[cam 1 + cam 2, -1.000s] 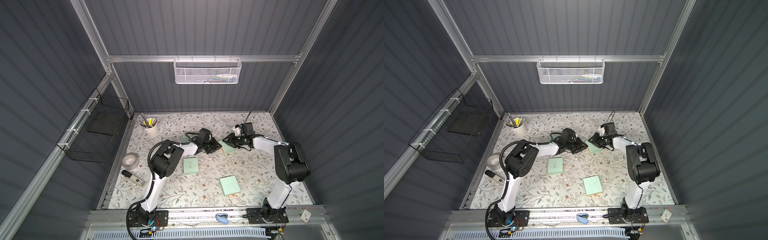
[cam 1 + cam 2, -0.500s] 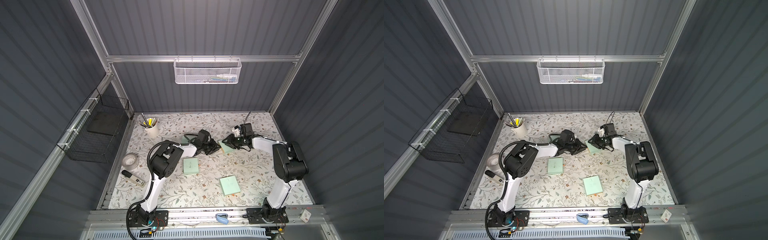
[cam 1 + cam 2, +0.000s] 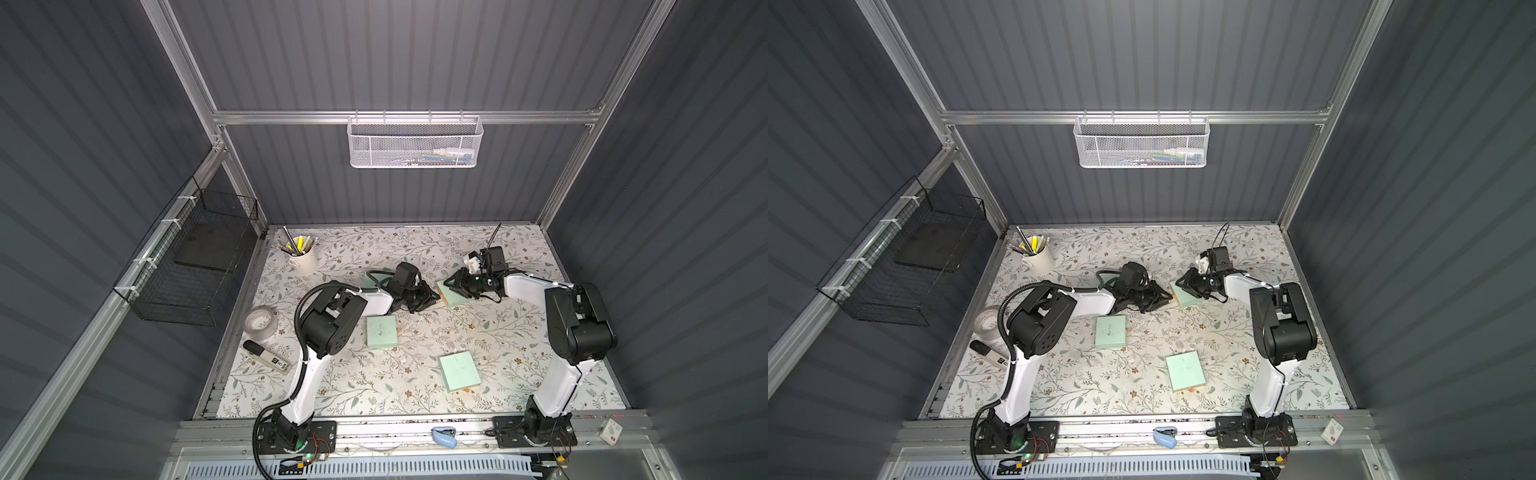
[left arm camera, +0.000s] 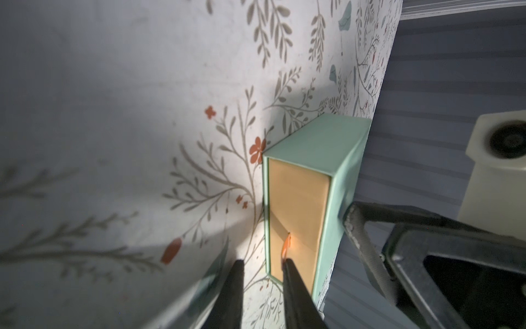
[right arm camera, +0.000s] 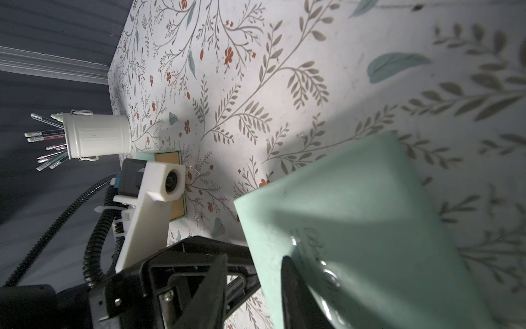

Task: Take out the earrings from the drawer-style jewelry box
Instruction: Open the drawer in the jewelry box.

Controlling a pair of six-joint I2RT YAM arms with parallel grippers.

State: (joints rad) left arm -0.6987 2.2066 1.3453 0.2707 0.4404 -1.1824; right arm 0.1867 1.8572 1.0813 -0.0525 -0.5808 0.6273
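1. The left gripper [image 4: 262,260] stands slightly open, one fingertip touching the orange pull tab [image 4: 287,245]
2. Just ahead, the tab's tan drawer [image 4: 296,210] sits shut in the mint jewelry box [image 4: 321,136], contents hidden
3. The right gripper [image 5: 253,257] clamps that box from the opposite side
4. Farther off, behind the left gripper's wrist, a tiny whitish earring [image 5: 195,170] lies on the bench [image 5: 284,57] beside a second box [image 5: 168,158]

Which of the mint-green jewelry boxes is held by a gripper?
The jewelry box between the two grippers: the right gripper clamps it, its tan drawer front toward the left gripper. The other boxes lie free.
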